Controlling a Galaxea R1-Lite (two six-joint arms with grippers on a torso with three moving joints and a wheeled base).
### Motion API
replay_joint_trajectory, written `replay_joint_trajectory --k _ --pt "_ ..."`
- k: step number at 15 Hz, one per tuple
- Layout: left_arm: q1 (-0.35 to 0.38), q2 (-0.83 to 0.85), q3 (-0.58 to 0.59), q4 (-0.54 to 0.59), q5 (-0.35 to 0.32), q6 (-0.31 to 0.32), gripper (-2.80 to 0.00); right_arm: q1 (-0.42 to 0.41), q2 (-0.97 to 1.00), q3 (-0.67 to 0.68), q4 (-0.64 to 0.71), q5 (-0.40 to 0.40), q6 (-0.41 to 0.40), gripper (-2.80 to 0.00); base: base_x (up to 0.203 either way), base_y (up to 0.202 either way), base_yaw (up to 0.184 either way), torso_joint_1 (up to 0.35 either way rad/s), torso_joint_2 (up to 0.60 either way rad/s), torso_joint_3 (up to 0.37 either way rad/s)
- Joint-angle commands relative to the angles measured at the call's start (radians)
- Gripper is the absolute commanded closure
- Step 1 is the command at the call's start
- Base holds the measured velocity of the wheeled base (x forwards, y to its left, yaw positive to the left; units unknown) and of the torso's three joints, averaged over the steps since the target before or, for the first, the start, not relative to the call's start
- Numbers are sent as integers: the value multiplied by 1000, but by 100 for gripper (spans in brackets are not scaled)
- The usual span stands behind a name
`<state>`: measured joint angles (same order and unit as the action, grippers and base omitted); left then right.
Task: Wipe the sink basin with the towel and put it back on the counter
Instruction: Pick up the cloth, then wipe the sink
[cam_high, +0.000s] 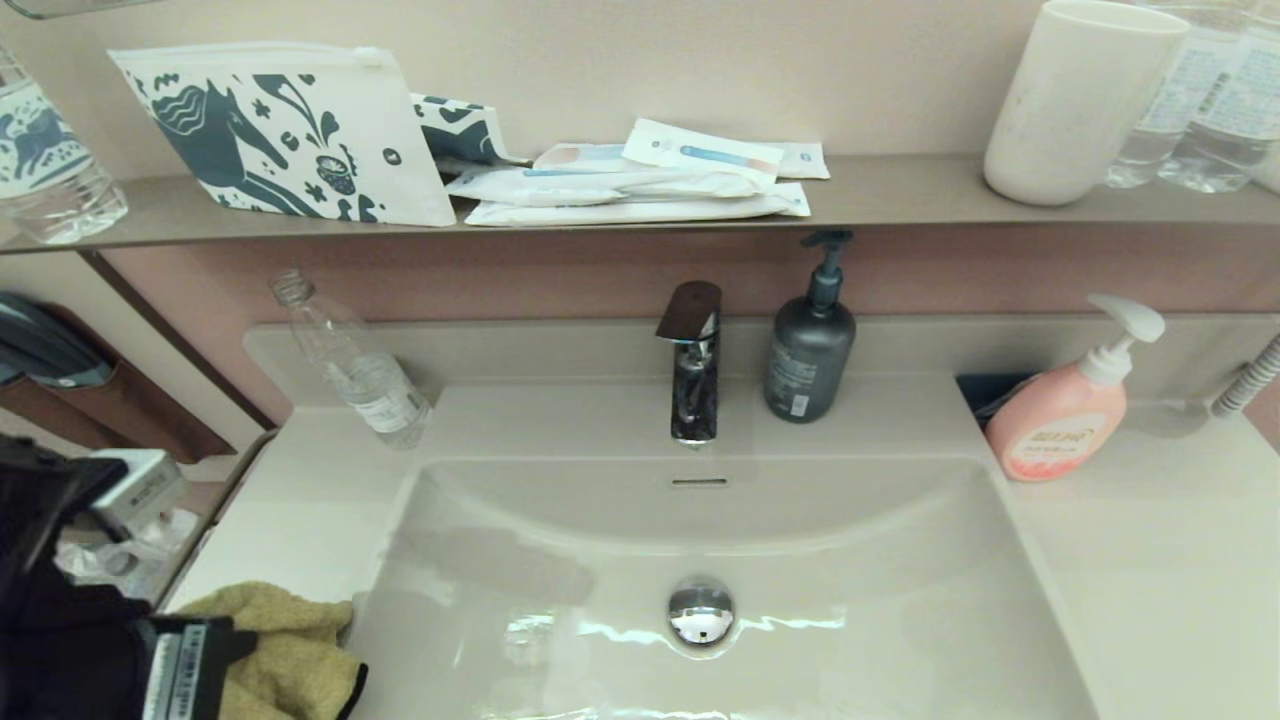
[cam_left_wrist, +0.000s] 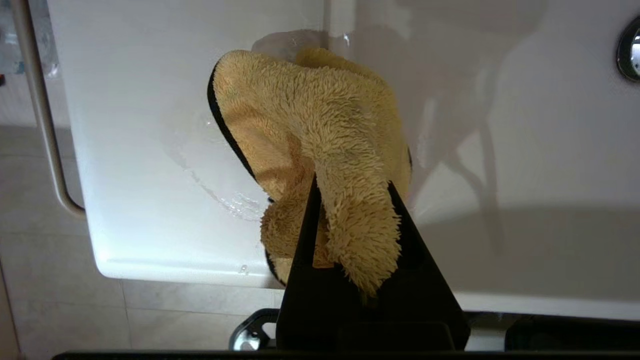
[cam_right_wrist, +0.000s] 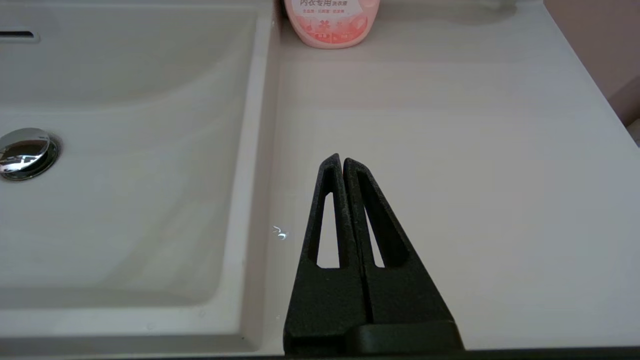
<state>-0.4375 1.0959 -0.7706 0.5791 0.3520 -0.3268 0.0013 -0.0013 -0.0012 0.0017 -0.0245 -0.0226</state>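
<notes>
1. Towel (cam_left_wrist: 320, 145), mustard-yellow and fluffy with black trim, hangs bunched from the left pincer (cam_left_wrist: 350, 200), which is clenched on one fold.
2. It sits at the near left of the sink basin (cam_high: 820, 560), over the rim where the pale desk (cam_high: 290, 500) meets the bowl.
3. Right pincer (cam_right_wrist: 342, 162) rests idle over the desk on the right, jaws pressed together and holding nothing.
4. Water streaks glisten on the desk near the towel; the chrome drain plug (cam_high: 700, 610) lies mid-basin.
5. Judgement: to set the cloth down well, lower it fully onto flat desk, clear of the rim, before releasing, so it cannot slide into the bowl.
</notes>
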Motion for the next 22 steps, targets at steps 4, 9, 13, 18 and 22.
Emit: replay_joint_trajectory --k 4,9,13,18,22 --pt "-145 219 -83 9 94 -209 0 0 1 0 0 0 0 0 0 0 0 0 0 0" --pt "-188 462 -161 -1 107 -355 0 0 1 1 0 -1 0 0 0 0 0 0 0 0" --pt "-311 623 -246 -33 110 -497 0 0 1 1 0 0 0 0 0 0 0 0 0 0" --pt "-431 804 -317 -45 115 -687 0 0 1 0 0 0 0 0 0 0 0 0 0 0" --pt "-492 902 -412 -45 68 -811 0 0 1 0 0 0 0 0 0 0 0 0 0 0"
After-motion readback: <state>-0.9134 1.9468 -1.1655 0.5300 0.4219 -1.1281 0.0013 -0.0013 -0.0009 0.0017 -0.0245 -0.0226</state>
